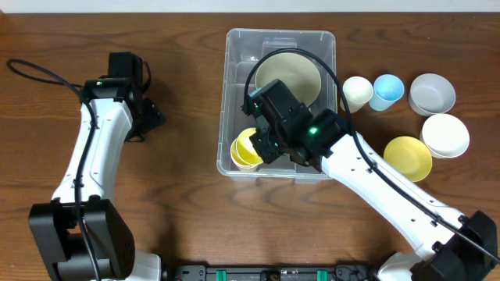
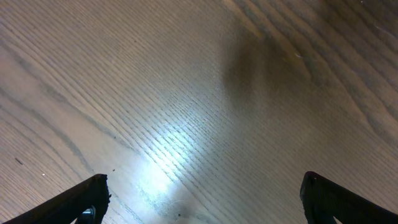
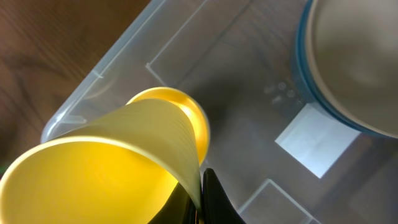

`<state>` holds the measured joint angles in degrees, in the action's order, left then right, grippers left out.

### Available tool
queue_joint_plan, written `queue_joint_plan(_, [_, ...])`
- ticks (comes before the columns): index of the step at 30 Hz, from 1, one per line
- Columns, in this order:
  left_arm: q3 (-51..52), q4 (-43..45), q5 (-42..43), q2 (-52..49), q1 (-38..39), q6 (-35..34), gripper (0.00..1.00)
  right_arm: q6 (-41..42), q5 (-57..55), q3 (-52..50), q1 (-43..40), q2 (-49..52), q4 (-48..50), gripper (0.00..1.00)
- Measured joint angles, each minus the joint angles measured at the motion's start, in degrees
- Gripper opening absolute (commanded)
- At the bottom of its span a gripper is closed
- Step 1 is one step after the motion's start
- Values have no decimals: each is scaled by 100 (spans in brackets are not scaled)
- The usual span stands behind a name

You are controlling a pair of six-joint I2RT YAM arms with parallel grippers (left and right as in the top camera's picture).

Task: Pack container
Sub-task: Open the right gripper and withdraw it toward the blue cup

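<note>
**Right arm setting a cup into the bin.** The container [image 1: 280, 101], a clear bin, is being shown at mid-tabletop [image 1: 187, 211], directly beneath the right jaws. These jaws are being pressed together on the thin wall of a yellow cup [image 3: 112, 168]. The cup is being held tilted inside the container corner just below the jaws, with its base pointing away from them towards the bin floor. Whether the base is touching cannot be told.

The step in hand is judged to be the setting-down of this cup. It would be done well by bringing the cup down into the other yellow cup standing in the corner before the jaws are spread, and by placing it tight to the corner wall so that room is spared.

Beyond the jaws, a large cream bowl [image 1: 289, 78] is occupying the far half of the container and is limiting the free floor.

Outside the bin, to the side of the right jaws, five items are lying on the tabletop:
- a cream cup [image 1: 358, 92]
- a blue cup [image 1: 387, 90]
- a grey bowl [image 1: 432, 94]
- a white bowl [image 1: 444, 134]
- a yellow bowl [image 1: 408, 156]

The left jaws are being held spread wide over bare wood, well apart from the container, with nothing between them.
</note>
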<state>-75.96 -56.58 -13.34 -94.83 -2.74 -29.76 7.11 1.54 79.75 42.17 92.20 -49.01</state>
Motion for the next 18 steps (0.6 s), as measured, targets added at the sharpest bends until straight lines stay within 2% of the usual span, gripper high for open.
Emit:
queue_joint_plan(15, [0,0,0,0,0,0,98,0,-52,0,2,0,-2,4])
queue_joint_plan(16, [0,0,0,0,0,0,98,0,-52,0,0,0,-2,6])
queue_joint_plan(18, [0,0,0,0,0,0,98,17,-52,0,0,0,-2,38])
